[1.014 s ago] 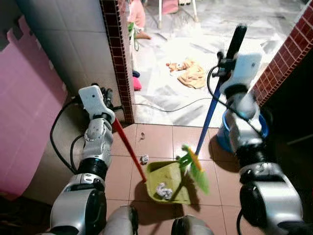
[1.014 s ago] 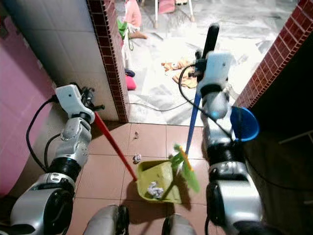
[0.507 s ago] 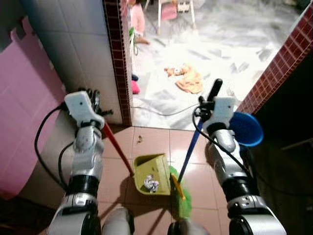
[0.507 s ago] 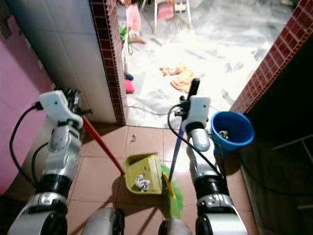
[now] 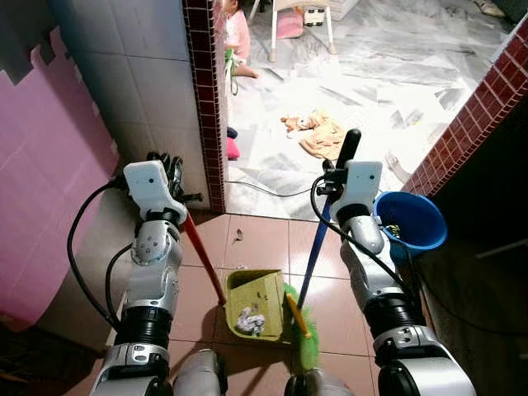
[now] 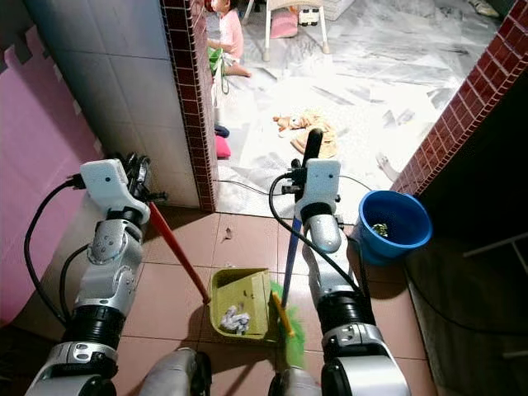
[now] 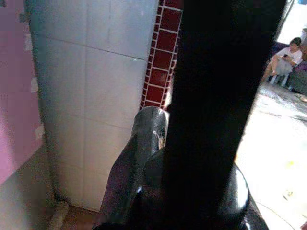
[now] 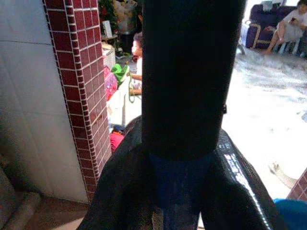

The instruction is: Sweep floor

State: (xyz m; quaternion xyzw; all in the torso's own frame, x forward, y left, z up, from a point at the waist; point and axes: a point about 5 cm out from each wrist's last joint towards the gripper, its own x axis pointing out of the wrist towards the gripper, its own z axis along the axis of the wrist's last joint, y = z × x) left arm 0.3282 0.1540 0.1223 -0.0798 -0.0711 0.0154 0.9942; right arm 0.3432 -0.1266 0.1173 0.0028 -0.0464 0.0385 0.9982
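Terracotta tiled floor: lying underfoot, meeting a pale marble floor beyond the doorway.

White tiled wall with a dark red brick-pattern edge: standing on the robot's left; pink panelling is running alongside it.

Blue bucket: sitting on the robot's right, near a red brick wall.

Person: sitting on the marble floor past the wall edge.

Broom: blue shaft with black top grip, standing nearly upright; its green bristles are resting on the tiles just beside the dustpan.

Dustpan: yellow-green, lying on the tiles between the two arms, holding crumpled white paper; its red handle is slanting up toward the left arm.

Orange cloth: lying crumpled on the marble.

Right gripper: fingers are closing round the broom's shaft just below the black grip.

Left gripper: fingers are wrapping tightly round the top of the dustpan's handle.

Small debris: lying on the tiles ahead of the dustpan.
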